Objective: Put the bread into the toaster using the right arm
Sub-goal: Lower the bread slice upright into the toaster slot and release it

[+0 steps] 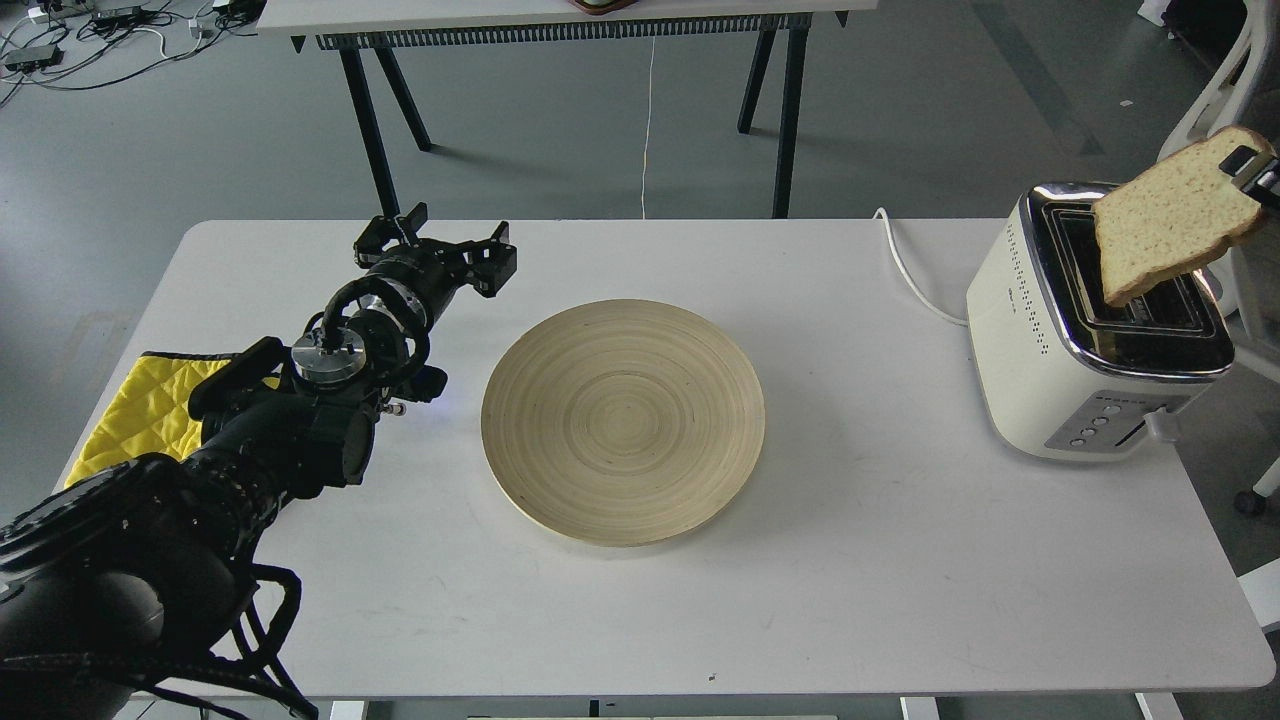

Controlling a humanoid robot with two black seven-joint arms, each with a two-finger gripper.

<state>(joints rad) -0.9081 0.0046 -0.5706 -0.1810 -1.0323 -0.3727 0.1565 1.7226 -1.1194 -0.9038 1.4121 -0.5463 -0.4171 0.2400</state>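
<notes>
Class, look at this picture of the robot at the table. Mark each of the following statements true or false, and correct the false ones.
1. The bread lies on the plate. False: it is held in the air over the toaster, and the plate holds nothing.
2. The right end effector grips the bread at its upper corner. True.
3. The bread is fully down in a toaster slot. False: only its lower corner is near the slots, and the slice hangs tilted.
4. The left end effector holds nothing and is to the left of the plate. True.
5. A yellow cloth lies at the table's left edge. True.
6. The toaster stands left of the plate. False: it stands right of it.
</notes>
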